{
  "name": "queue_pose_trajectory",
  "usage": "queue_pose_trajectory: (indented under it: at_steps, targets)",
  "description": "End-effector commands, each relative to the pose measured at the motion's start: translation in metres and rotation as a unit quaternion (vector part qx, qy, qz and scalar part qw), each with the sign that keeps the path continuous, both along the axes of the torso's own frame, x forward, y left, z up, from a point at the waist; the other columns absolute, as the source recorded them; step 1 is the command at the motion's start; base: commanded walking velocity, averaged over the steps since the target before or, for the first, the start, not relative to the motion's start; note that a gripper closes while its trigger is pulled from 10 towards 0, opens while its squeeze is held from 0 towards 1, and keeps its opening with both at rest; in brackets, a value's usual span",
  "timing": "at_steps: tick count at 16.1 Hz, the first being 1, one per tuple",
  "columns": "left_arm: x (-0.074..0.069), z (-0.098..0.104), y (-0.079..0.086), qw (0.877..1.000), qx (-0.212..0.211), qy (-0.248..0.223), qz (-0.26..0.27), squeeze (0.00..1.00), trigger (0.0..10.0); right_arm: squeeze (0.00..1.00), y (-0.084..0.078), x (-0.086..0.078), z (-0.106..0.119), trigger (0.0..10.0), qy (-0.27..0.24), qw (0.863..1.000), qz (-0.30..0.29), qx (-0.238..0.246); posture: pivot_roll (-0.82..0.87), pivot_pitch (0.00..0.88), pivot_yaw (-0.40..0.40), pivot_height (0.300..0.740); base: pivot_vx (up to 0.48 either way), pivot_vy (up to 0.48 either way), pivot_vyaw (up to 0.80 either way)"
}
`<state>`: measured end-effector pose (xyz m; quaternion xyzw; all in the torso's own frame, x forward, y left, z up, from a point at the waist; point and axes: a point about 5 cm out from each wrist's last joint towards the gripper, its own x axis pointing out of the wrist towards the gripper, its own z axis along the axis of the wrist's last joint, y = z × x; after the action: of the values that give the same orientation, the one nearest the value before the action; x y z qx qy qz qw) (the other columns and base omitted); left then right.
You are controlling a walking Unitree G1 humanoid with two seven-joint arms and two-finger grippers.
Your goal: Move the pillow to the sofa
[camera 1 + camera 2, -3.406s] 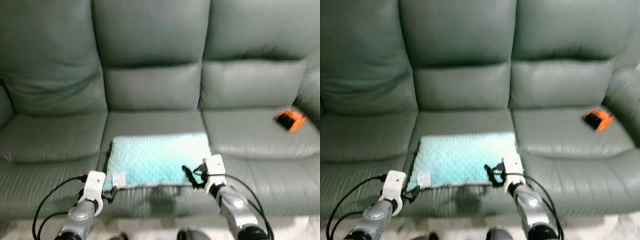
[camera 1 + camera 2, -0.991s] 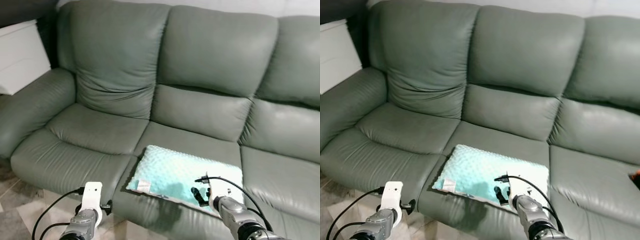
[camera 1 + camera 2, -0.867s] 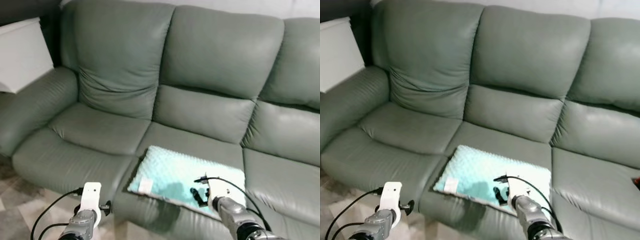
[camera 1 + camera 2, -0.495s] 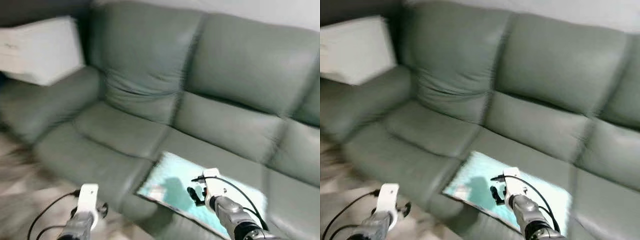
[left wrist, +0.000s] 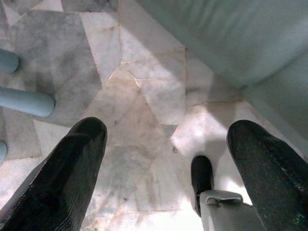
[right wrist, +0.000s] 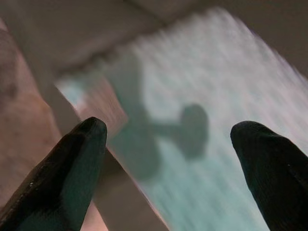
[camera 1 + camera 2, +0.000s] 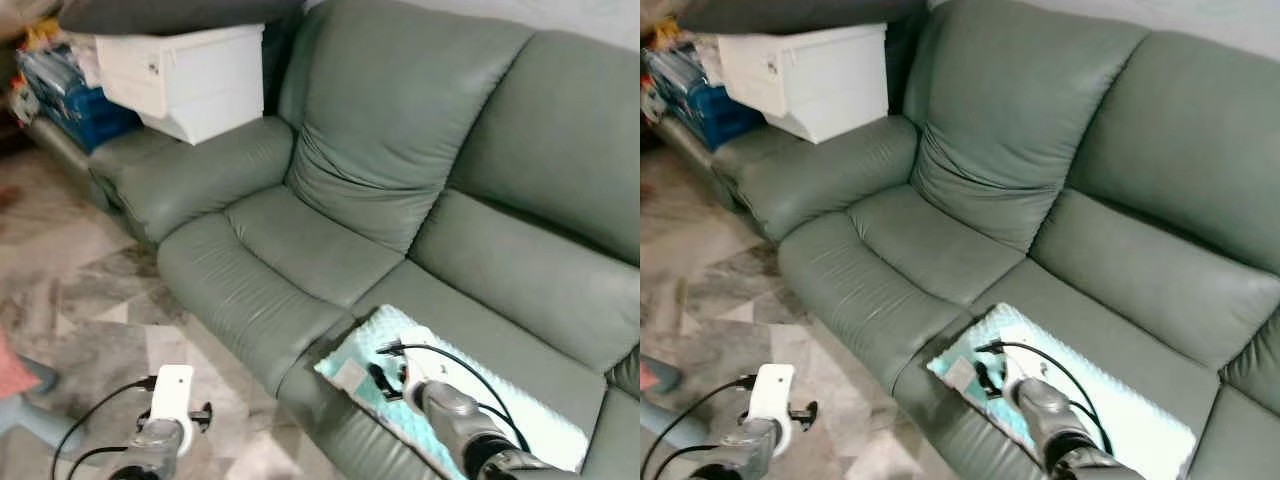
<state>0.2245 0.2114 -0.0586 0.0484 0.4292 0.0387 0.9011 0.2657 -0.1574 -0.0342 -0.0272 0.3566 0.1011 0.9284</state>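
Observation:
The pale teal pillow (image 7: 540, 430) lies flat on the front of the green sofa's (image 7: 330, 250) middle seat, its white tag corner at the seat edge. My right gripper (image 7: 380, 378) hovers open just above that near corner; the right wrist view has its black fingers (image 6: 72, 163) spread wide over the pillow (image 6: 226, 86), with the gripper's shadow on it. My left gripper (image 7: 205, 413) hangs low in front of the sofa, open over the marble floor (image 5: 139, 96), holding nothing.
A white storage box (image 7: 190, 75) stands on a ledge beside the sofa's left armrest, with blue packages (image 7: 60, 90) further left. Pale blue tube legs (image 5: 24, 101) stand on the floor at my left. My own foot (image 5: 202, 178) is below the left gripper.
The camera has swung left and back, so the sofa and pillow have shifted right in view. The pillow lies where it was. The right gripper is over its near corner; the left one is over the floor.

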Motion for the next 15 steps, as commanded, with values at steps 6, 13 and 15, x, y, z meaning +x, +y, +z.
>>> queue_pose_trajectory:
  at_steps: [6,13,15]
  targets:
    - [0.0001,-0.0001,-0.0010,1.000,0.001,0.000,-0.002,0.00,10.0,0.00,-0.0036,-0.0032,-0.0027,10.0,0.012,1.000,-0.001,-0.001,-0.18,0.000,-0.014,0.740,0.000,0.000,0.13]
    - [0.0020,-0.0004,-0.0078,1.000,-0.007,0.000,-0.001,0.00,10.0,0.00,-0.0051,-0.0032,-0.0026,10.0,0.013,1.000,-0.005,0.000,-0.19,0.000,-0.019,0.740,0.000,0.000,0.80]
    - [0.0019,-0.0005,-0.0082,1.000,-0.009,0.000,0.001,0.00,10.0,0.00,-0.0058,-0.0030,-0.0024,10.0,0.012,1.000,-0.004,-0.002,-0.19,0.000,-0.021,0.740,0.000,0.000,0.80]
